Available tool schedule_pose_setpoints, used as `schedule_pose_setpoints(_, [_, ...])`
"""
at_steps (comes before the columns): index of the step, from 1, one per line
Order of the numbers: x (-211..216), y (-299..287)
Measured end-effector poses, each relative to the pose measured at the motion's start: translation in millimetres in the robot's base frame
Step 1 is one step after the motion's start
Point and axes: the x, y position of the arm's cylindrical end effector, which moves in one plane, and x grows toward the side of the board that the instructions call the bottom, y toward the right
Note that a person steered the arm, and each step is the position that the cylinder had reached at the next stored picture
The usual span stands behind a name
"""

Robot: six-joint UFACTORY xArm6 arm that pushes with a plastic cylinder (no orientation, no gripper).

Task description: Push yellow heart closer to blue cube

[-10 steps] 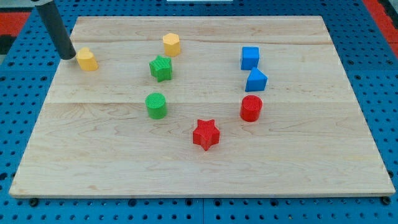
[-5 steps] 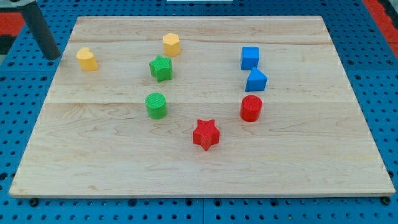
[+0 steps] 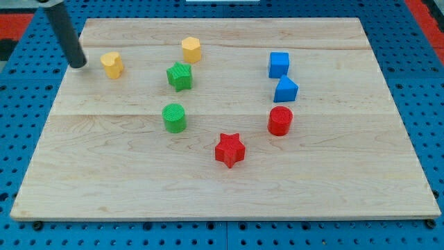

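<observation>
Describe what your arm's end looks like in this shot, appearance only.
All that shows is a straight, dark grey to black rod, round and smooth, with no visible cables, markings or gripper. It enters from the view's top-left corner and ends at my tip, just to the view's left of the yellow heart. The rest of the arm is out of frame.

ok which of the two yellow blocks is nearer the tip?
The yellow heart, just right of my tip. The other yellow block sits farther right, above the green star.

Rod (image 3: 64, 31) top beyond the view's top
</observation>
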Motion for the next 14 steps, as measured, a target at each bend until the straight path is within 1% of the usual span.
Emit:
schedule_pose_setpoints(1, [19,60])
schedule_pose_setpoints(2, [7,72])
schedule_pose_setpoints(3, [-34,82])
schedule_pose_setpoints(4, [-51,83])
schedule_pose_setpoints(5, [-55,73])
schedule_pose_setpoints(7, [-84,74])
schedule_pose_setpoints(9, [-115,105])
schedule_pose_setpoints(11, [-115,168])
schedule_pose_setpoints(13, [-115,252])
schedule_pose_setpoints(14, [-105,279])
